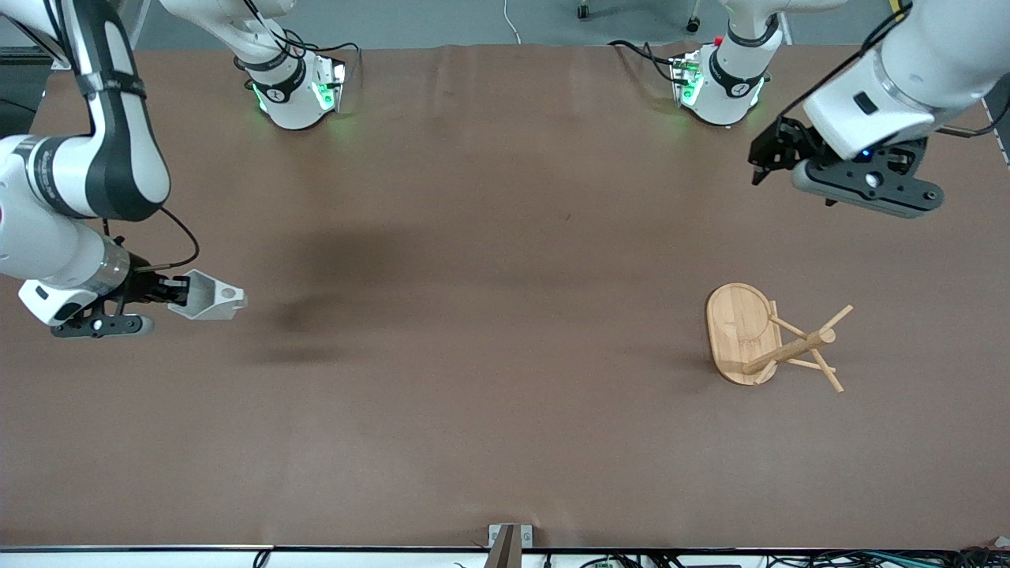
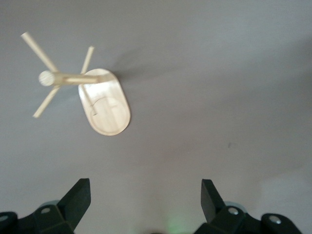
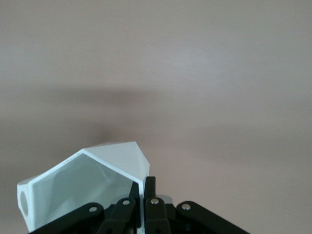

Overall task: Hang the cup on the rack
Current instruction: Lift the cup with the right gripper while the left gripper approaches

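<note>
Brown paper covers the whole table (image 1: 505, 260), matte, with faint creases and soft shadows; no brand, label or writing is readable anywhere. Grey floor and a chair's castors show past the table's edge by my bases, and cables run along the edge nearest the front camera.

My right gripper (image 1: 177, 290) is up in the air over the right arm's end of the table, its fingers (image 3: 146, 195) pinching the rim wall of the cup (image 1: 207, 297), a white faceted cup held tipped on its side, its handle hole visible.

My left gripper (image 1: 764, 164) hangs over the left arm's end, moving, with its fingers (image 2: 73, 200) spread wide and nothing between them.

Rack (image 1: 769, 339): a light wooden mug tree with an oval base, central post and thin pegs, standing toward the left arm's end, well apart from the cup.
</note>
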`<state>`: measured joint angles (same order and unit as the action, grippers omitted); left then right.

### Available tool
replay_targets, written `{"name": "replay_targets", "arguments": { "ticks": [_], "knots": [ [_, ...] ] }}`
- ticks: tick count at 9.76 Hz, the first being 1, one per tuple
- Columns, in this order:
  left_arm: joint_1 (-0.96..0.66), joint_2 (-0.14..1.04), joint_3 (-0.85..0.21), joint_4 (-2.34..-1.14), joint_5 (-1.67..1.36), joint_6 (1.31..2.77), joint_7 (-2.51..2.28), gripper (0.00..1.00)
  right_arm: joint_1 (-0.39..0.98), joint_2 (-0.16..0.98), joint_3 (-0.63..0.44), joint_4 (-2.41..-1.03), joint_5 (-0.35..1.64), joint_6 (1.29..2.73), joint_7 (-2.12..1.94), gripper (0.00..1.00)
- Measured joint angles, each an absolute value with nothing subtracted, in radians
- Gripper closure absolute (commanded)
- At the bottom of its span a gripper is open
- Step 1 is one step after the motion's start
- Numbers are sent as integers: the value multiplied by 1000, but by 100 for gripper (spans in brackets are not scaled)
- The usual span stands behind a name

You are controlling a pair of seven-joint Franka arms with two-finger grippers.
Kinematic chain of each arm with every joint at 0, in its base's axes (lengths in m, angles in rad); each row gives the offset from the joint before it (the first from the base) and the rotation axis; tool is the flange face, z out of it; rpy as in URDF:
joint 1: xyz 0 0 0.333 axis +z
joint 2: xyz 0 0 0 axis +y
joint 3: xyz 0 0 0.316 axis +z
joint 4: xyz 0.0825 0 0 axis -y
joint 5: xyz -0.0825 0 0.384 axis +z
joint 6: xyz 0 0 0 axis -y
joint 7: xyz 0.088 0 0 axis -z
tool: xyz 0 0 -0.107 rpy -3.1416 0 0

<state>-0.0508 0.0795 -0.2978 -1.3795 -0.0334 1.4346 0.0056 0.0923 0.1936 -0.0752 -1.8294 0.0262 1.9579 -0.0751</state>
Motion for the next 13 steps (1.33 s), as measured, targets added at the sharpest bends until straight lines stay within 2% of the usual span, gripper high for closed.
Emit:
{"name": "replay_targets", "arguments": {
  "ticks": [3,8,10,13],
  "knots": [
    [-54,79,-368,-1365,-137,1435,50,0,250,196,-23,-1787,238,1924,51,99],
    [-52,79,-417,-1365,-321,1444,304,0,274,219,100,-1786,756,1955,-83,99],
    [-52,81,-459,-1397,-326,1510,423,0,273,225,101,-1797,950,1937,-217,99],
    [-54,83,-542,-1457,-327,1663,534,0,272,231,101,-1803,1231,1821,-325,99]
  ]
}}
